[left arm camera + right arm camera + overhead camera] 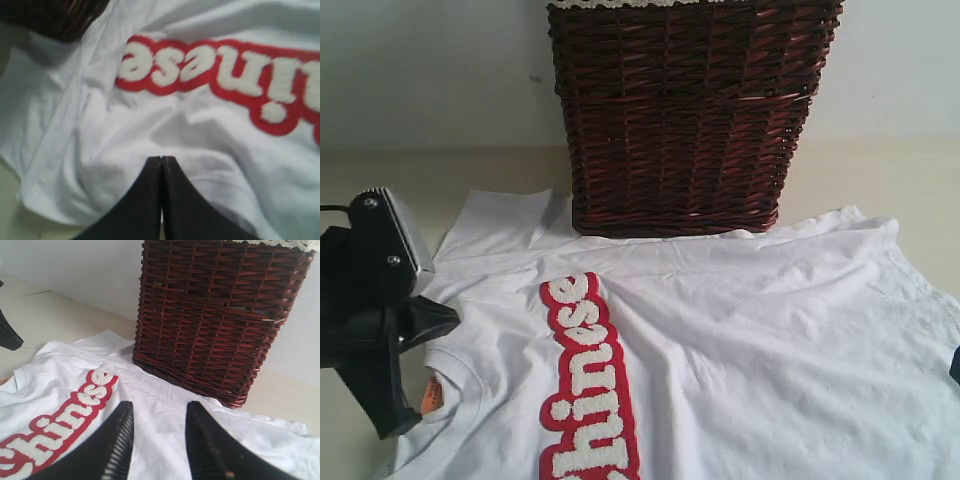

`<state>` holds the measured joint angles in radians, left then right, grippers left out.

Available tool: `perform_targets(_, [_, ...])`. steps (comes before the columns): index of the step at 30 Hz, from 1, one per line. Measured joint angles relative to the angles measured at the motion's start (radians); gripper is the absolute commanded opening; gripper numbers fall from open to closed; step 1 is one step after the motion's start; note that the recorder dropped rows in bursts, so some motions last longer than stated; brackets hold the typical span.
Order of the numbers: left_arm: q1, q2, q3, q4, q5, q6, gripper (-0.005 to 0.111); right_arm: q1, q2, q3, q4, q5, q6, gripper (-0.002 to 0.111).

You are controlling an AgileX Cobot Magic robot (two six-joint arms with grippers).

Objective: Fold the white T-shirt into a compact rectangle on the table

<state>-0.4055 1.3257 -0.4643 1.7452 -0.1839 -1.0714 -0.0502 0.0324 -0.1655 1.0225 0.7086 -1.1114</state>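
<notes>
**Shirt flat on the bench, left fingers shut, right fingers spread**

I see the white T-shirt [760, 340] lying spread on the bench [380, 170], printed side up, creased and not yet folded. Its red-edged lettering [585, 380] runs up the cloth towards the wicker basket [690, 110]; an orange tag [432, 397] sits inside the collar at the shirt's left. The basket stands upright with its base meeting the shirt's far edge, though I cannot tell whether it rests on the cloth; a strip of lace trim [280, 244] lines its rim.

My left fingers [145, 200] are pressed together, only a thin seam showing between the tips. They hover above the puckered fabric, near the lettering but clear of it; I cannot tell whether any cloth is nipped between them. In the exterior view the left arm [370, 330] stands beside the collar, over the shirt's left edge.

My right fingers [117, 445] are spread apart with nothing between them. Plain white cloth shows through the gap, and they point towards the basket from above the shirt.
</notes>
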Motion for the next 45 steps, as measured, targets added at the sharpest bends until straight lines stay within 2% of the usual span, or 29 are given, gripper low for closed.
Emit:
perform_targets(3, [0.039,0.028,0.005,0.001,0.027,0.012,0.0,0.0,0.0,0.0,0.0,0.0,0.0,0.035])
perform_targets(7, [0.053,0.065,0.007,0.001,0.029,0.036,0.003,0.0,0.0,0.0,0.0,0.0,0.0,0.035])
perform_targets(10, [0.055,0.077,0.007,0.001,-0.018,0.043,0.022,0.0,0.0,0.0,0.0,0.0,0.0,0.035])
perform_targets(14, [0.055,0.077,0.007,0.001,-0.1,0.044,0.06,0.0,0.0,0.0,0.0,0.0,0.0,0.035])
perform_targets(15, [0.055,0.077,0.007,0.001,-0.107,0.045,0.066,0.0,0.0,0.0,0.0,0.0,0.0,0.035])
perform_targets(16, [0.055,0.077,0.007,0.001,-0.109,0.045,0.067,0.0,0.0,0.0,0.0,0.0,0.0,0.035])
perform_targets(19, [0.055,0.079,0.007,0.001,-0.112,0.045,0.058,0.0,0.0,0.0,0.0,0.0,0.0,0.035])
perform_targets(26, [0.055,0.143,0.007,0.001,-0.069,0.043,0.014,0.0,0.0,0.0,0.0,0.0,0.0,0.035])
perform_targets(29, [0.055,0.185,0.007,0.001,-0.04,0.043,0.003,0.0,0.0,0.0,0.0,0.0,0.0,0.035])
perform_targets(38, [0.055,0.293,0.007,0.001,-0.007,0.02,0.0,0.0,0.0,0.0,0.0,0.0,0.0,0.035])
perform_targets(40, [0.055,0.302,0.007,0.001,0.049,0.0,0.0,0.0,0.0,0.0,0.0,0.0,0.0,0.035])
perform_targets(45, [0.055,0.304,0.007,0.002,0.295,-0.098,0.0,0.0,0.0,0.0,0.0,0.0,0.0,0.035])
